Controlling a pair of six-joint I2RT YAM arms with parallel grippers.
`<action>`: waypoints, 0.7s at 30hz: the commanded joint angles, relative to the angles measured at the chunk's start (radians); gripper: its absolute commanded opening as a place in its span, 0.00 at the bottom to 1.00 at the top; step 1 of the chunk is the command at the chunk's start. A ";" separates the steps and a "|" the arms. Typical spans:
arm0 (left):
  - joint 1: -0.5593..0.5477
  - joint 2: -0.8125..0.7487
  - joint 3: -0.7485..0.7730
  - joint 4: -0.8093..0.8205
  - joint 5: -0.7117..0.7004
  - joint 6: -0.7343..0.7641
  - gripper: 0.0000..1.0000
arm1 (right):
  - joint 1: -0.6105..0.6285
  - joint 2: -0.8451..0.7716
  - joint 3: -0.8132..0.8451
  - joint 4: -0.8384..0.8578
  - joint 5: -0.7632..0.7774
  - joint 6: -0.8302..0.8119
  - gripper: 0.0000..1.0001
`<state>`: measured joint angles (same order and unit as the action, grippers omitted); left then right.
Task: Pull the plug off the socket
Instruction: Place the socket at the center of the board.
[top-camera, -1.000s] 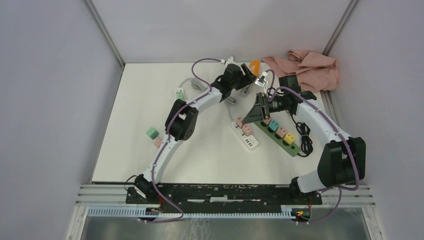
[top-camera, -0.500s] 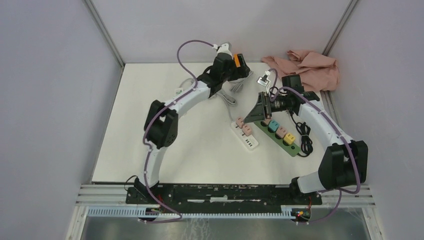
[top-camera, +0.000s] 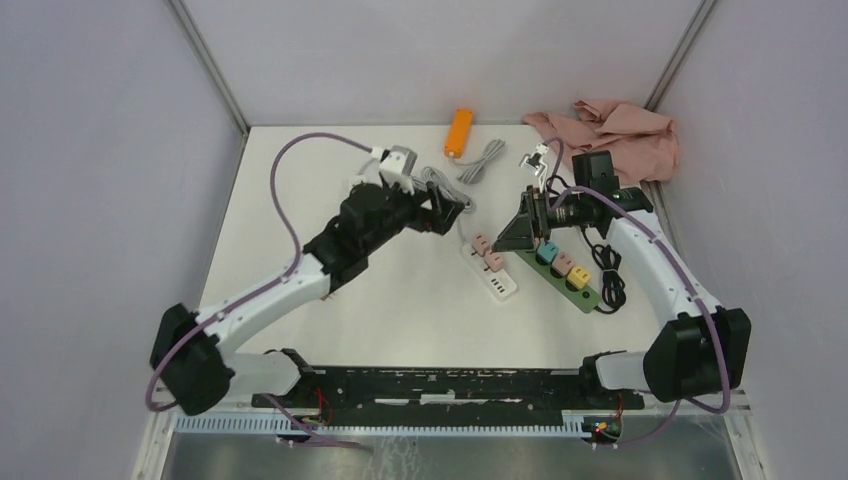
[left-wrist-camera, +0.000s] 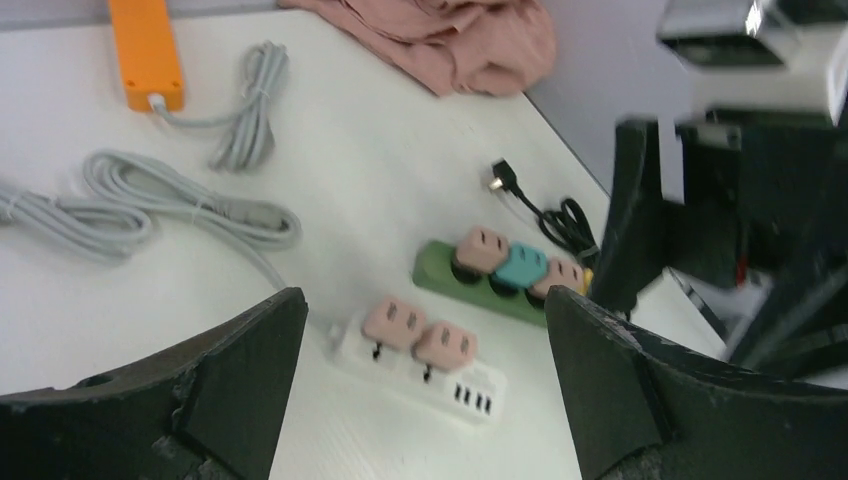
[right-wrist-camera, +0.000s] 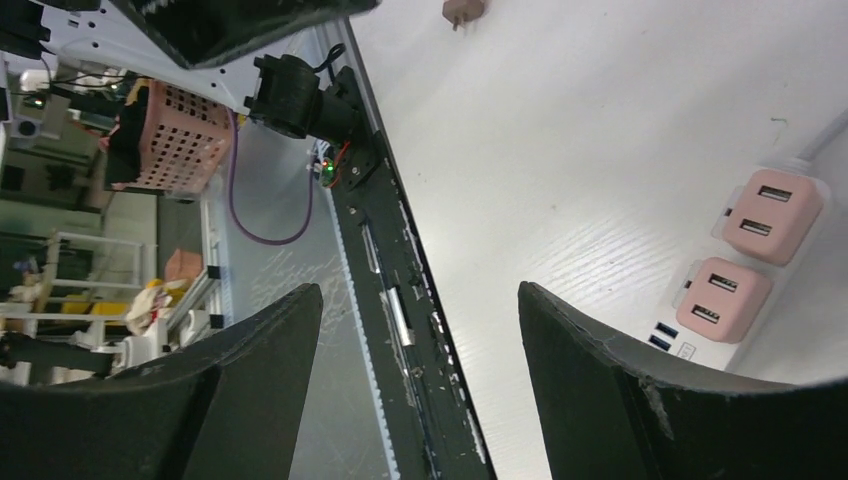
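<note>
The white tabletop (top-camera: 420, 310) is closed in by grey walls (top-camera: 120, 200) on the left, far and right sides, and a black rail (top-camera: 450, 385) runs along its near edge. The widest bare stretch is the near middle, in front of the two strips.

The white power strip (top-camera: 500, 283) lies at the centre with two pink plugs (top-camera: 487, 250) seated in its far end. Just right of it, and roughly parallel, the green power strip (top-camera: 587, 298) carries a row of coloured plugs (top-camera: 563, 264).

The left jaws (top-camera: 455, 212) hang just left of the white strip's far end. They are spread wide and hold nothing. The strip's grey cord (top-camera: 432, 180) runs close beside them.

The right jaws (top-camera: 515, 238) sit over the gap between the two strips, at their far ends. They are parted with nothing between them. From above they cover the green strip's far tip, but they are well above it and do not touch it.

Room is tight on the right, where a tangled black cable (top-camera: 605, 275) lies between the green strip and the wall. A pink cloth (top-camera: 615, 135) fills the far right corner. An orange power strip (top-camera: 458, 131) with its bundled cord (top-camera: 485, 160) lies along the far edge.
</note>
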<state>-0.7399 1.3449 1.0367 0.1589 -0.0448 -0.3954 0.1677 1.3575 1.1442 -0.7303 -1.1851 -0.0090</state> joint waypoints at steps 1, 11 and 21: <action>-0.003 -0.257 -0.231 0.085 0.070 -0.007 0.96 | -0.004 -0.096 0.020 -0.024 0.068 -0.107 0.78; 0.000 -0.818 -0.483 -0.146 0.022 -0.107 0.99 | -0.005 -0.261 -0.109 0.110 0.139 -0.217 0.87; 0.000 -0.686 -0.152 -0.546 -0.084 0.295 0.99 | 0.063 -0.190 0.087 -0.068 0.299 -0.384 0.90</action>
<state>-0.7456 0.5205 0.7681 -0.2180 -0.0765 -0.3309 0.1864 1.1439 1.1110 -0.7547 -0.9913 -0.3019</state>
